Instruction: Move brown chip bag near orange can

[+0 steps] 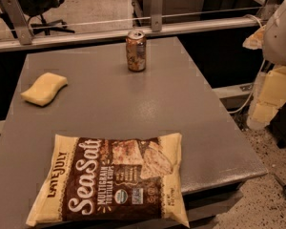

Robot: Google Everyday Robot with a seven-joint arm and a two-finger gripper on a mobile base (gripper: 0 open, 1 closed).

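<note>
The brown chip bag (114,182) lies flat at the table's near edge, with white "Sea Salt" lettering and a chip picture facing up. The orange can (136,50) stands upright at the far middle of the table, well apart from the bag. My arm's white body (282,30) shows at the right edge. The gripper (270,97) seems to be the cream blocky part hanging below it, off the table's right side, far from both the bag and the can. It holds nothing that I can see.
A yellow sponge (44,88) lies at the table's left. The grey table (181,104) ends at a right edge next to the arm. A metal rail (86,32) runs behind the table, and an office chair (35,4) stands beyond it.
</note>
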